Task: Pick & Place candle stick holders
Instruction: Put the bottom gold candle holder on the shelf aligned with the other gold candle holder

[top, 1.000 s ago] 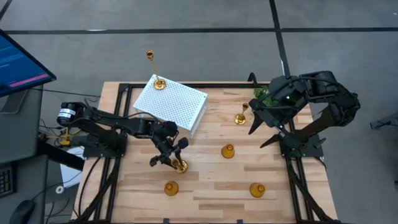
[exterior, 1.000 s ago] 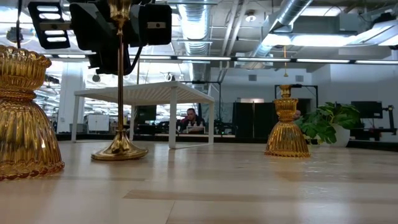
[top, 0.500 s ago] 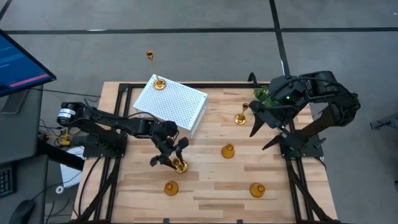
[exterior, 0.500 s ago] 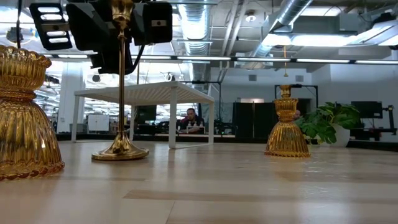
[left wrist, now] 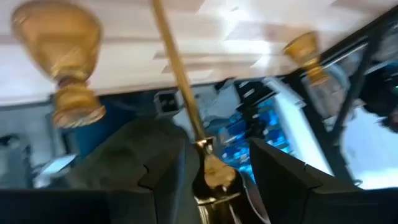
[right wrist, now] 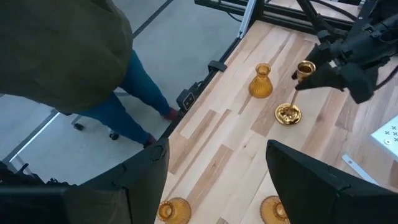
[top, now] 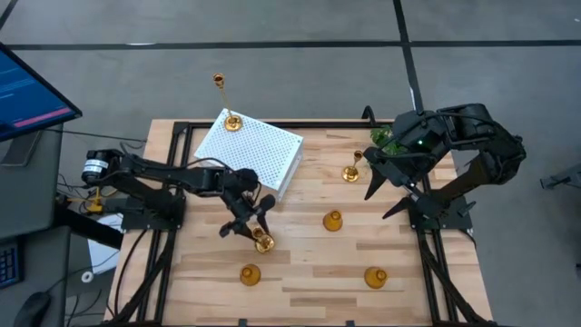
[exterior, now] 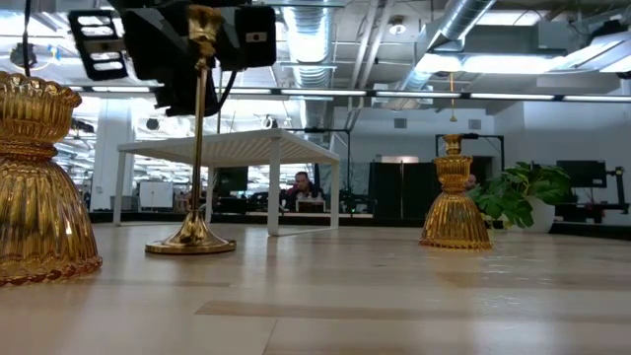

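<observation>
Looking straight down at the pale wooden table (top: 300, 263), we see the left gripper (top: 246, 218) reaching over its middle. Its dark fingers (left wrist: 163, 168) are opening around the cup end of a tall thin-stemmed gold candle stick holder (top: 262, 241). In the low view this holder (exterior: 197, 148) has its round base on the wood and its stem leans slightly to the right. The left wrist view shows the stem (left wrist: 180, 81) running away from between the fingers.

The right gripper (top: 386, 186) hangs above the right side of the table, near the green leafy plant (top: 383, 138) at the far right corner. Its two fingers (right wrist: 311, 180) are spread wide apart and hold nothing.

A second tall gold holder (top: 351, 170) stands just left of the right gripper. A third tall gold holder (top: 230, 118) stands on top of the white perforated stand (top: 250, 150) at the far left of the table.

Three short bell-shaped gold holders sit on the wood: one (top: 332, 220) at the centre, one (top: 250, 273) near the front edge on the left, and one (top: 375, 276) near the front edge on the right.

A person in a dark top and blue trousers (right wrist: 74, 68) stands on the floor beside the table, seen in the right wrist view.
</observation>
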Controlling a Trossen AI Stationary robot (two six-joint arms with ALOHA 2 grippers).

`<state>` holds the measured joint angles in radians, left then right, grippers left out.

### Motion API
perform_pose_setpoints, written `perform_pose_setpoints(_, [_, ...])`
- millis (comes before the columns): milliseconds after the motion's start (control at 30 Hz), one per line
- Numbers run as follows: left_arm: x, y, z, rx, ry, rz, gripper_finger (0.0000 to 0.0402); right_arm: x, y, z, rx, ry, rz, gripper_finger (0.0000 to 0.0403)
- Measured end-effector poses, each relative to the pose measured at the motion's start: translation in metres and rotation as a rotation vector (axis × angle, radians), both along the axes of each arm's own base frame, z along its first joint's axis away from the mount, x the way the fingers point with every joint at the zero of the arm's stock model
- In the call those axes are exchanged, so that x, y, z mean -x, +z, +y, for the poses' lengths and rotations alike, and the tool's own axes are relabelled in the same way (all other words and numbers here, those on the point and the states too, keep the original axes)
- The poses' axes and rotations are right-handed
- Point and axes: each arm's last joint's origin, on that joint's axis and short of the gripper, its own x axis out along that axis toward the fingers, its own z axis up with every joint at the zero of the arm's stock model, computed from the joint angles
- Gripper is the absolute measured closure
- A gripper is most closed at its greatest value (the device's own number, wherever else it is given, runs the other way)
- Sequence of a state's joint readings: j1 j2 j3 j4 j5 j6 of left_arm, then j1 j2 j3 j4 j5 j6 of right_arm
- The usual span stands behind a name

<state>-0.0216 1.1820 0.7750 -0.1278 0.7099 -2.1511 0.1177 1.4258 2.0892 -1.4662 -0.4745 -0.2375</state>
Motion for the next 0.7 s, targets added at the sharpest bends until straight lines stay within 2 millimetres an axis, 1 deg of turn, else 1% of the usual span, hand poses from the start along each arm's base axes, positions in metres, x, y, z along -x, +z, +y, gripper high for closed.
perform_pose_setpoints(167, [0.004, 0.001, -0.002, 0.022, -0.036, 0.007, 0.0219, 0.000, 0.000, 0.000, -0.002, -0.002, -0.001, 0.0145])
perform_pose_setpoints(467, [0.004, 0.003, 0.017, -0.002, 0.040, -0.012, 0.0219, -0.001, 0.001, 0.000, 0.001, 0.002, -0.018, 0.0145])
perform_pose_setpoints(700, [0.006, 0.004, 0.013, 0.047, -0.052, -0.012, 0.0219, -0.002, 0.002, 0.000, -0.009, -0.008, -0.024, 0.0145])
